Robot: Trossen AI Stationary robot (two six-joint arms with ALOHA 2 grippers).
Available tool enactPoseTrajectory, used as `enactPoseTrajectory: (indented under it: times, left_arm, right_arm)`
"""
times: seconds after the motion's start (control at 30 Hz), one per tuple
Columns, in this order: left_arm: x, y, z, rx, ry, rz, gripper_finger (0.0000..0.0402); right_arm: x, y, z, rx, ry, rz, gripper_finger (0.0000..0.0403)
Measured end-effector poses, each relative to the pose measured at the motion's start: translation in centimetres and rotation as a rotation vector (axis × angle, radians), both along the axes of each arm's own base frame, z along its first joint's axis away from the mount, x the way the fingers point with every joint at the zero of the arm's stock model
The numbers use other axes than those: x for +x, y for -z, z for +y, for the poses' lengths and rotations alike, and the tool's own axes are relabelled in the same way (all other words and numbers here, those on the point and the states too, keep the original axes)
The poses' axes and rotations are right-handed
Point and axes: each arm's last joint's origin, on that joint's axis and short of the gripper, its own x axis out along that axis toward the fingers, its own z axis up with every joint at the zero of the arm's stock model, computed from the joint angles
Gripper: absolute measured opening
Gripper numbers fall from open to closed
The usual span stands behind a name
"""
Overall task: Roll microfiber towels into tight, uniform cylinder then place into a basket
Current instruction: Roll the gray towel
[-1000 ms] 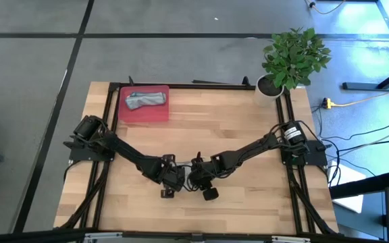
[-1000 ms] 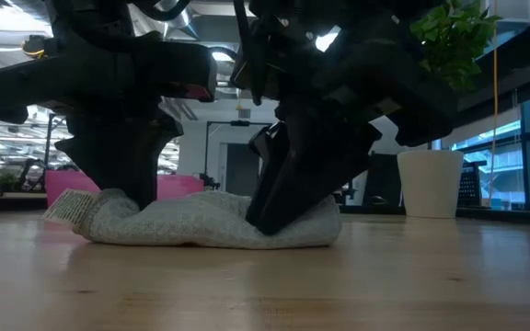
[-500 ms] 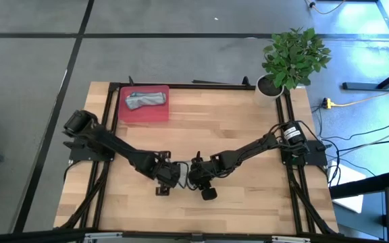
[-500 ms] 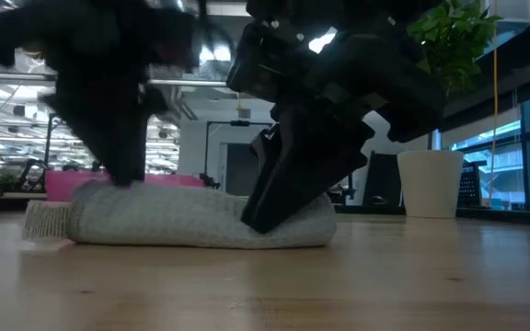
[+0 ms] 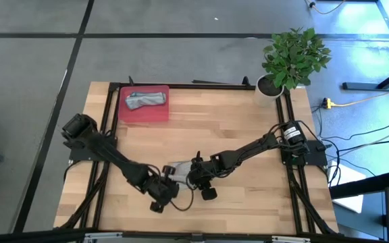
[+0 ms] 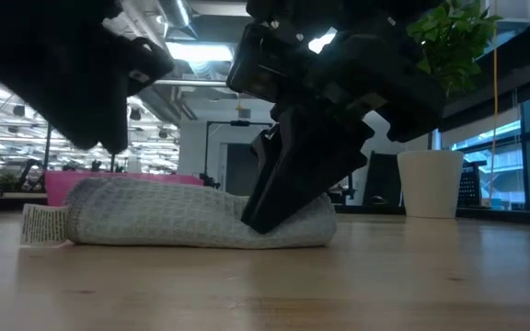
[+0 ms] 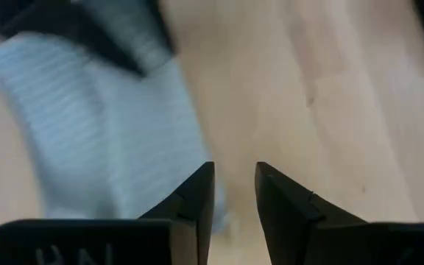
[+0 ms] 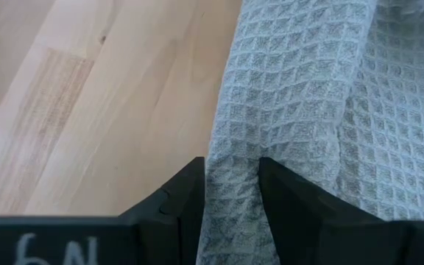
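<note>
A pale grey-blue waffle towel (image 6: 182, 216), rolled into a loose cylinder, lies lengthwise on the wooden table near its middle (image 5: 175, 169). Its white tag (image 6: 40, 223) sticks out at the left end. My right gripper (image 8: 234, 177) is part open on the roll's right end (image 6: 302, 216). My left gripper (image 7: 234, 180) hovers above and nearer than the roll's left end (image 5: 161, 197), its fingers narrowly open with nothing between them. A second rolled towel (image 5: 145, 100) lies in the red basket (image 5: 155, 116) at the far left. My right gripper has cloth (image 8: 234, 151) between its two parted fingers, near the roll's right end. The fingers (image 6: 279, 188) slant down from above and from the table's right. The roll rests full length on the table, and the cloth is slack around the fingers.
A white pot with a green plant (image 5: 270, 86) stands at the table's far right corner. Black frame rails (image 5: 107, 115) run along the table's sides. Bare wood lies between the roll and the basket (image 6: 63, 182).
My left gripper has lifted off the roll's left end, swinging up and toward the table's near edge. The left end, pressed down before, now lies uncovered and fuller, with its tag stretched out to the left. My right gripper has kept still on the right end.
</note>
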Motion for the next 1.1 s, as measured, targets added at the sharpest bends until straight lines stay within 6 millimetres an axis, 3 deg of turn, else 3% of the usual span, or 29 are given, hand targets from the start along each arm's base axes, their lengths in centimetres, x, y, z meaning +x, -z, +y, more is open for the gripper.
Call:
enactPoseTrajectory:
  times: [0.27, 0.67, 1.1]
  left_arm:
    - [0.3, 3.0, -1.0, 0.111, 0.033, 0.034, 0.0088]
    - [0.2, 3.4, -0.6, 0.186, -0.043, 0.036, 0.0088]
    - [0.5, 5.9, -0.9, 0.184, -0.082, 0.099, 0.0088]
  right_arm:
    - [0.0, 0.0, 0.0, 0.027, -0.011, 0.005, 0.0133]
    - [0.0, 0.0, 0.0, 0.046, 0.003, 0.011, 0.0133]
    - [0.1, 0.0, -0.2, 0.049, 0.008, 0.012, 0.0133]
